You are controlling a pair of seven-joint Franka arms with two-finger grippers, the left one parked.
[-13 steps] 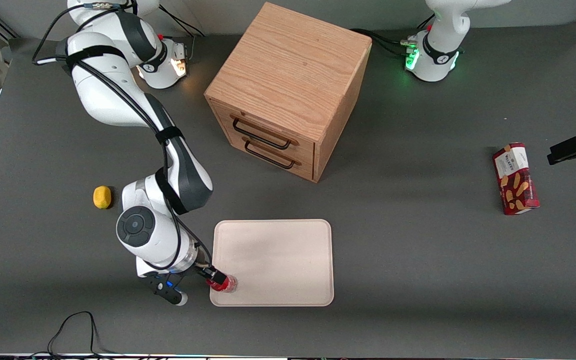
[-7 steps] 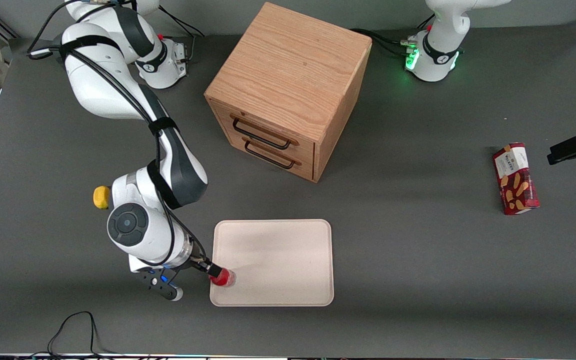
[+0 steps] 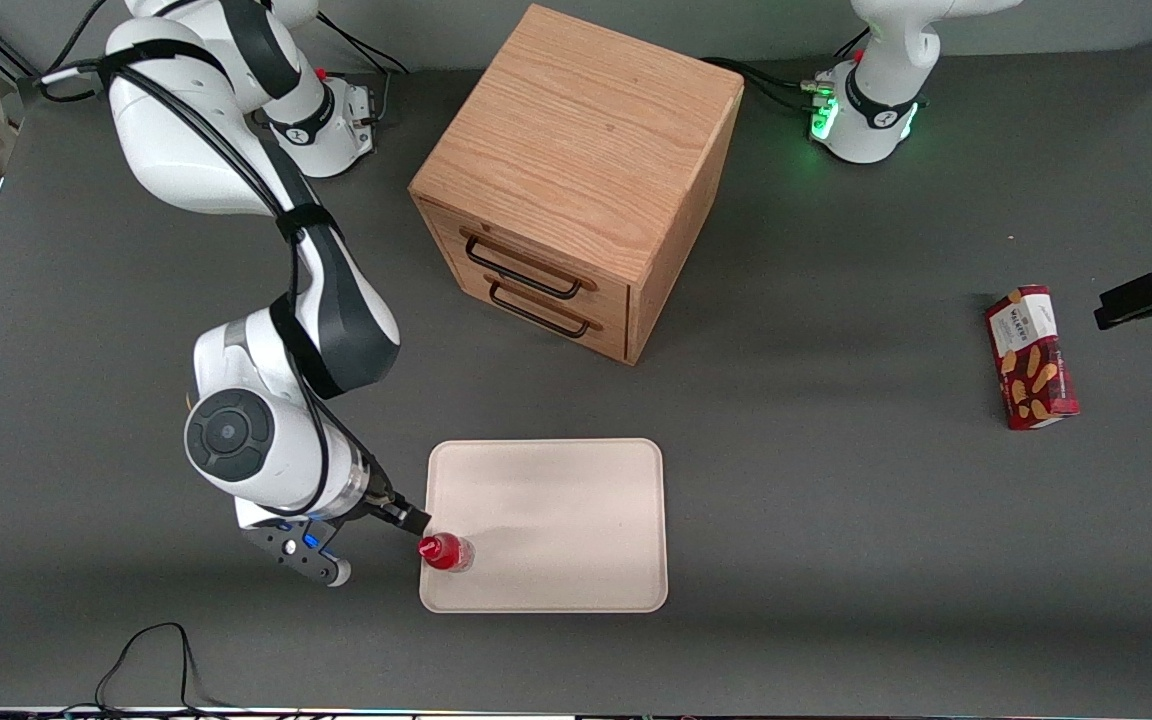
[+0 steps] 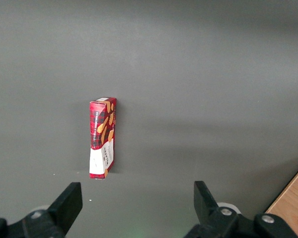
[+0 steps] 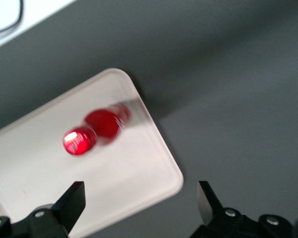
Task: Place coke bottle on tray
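The coke bottle [image 3: 446, 552] stands upright on the tray [image 3: 556, 520], in the tray's corner nearest the front camera at the working arm's end, close to the low rim; from the right wrist view its red cap [image 5: 78, 141] and red body [image 5: 105, 122] show from above, free of any grip, with the tray's [image 5: 139, 168] rounded corner just beside it; the claw [image 3: 406, 518] hangs just beside the tray's edge, raised and apart from the bottle, a little farther from the front camera than the bottle; its fingers [image 5: 69, 203] stand spread wide with nothing between them, well clear of the cap; the tray itself lies flat on the dark grey counter [image 3: 836, 520], with only the bottle on it; farther from the camera, the wooden drawer cabinet [image 3: 576, 180] sits turned at an angle, its two drawers shut, each with a dark wire handle [image 3: 524, 270]; toward the parked arm's end of the counter a red snack box [image 3: 1031, 357] lies flat, well apart from the tray and the cabinet; the left wrist view shows the same box [image 4: 103, 137] lying alone on the grey surface.
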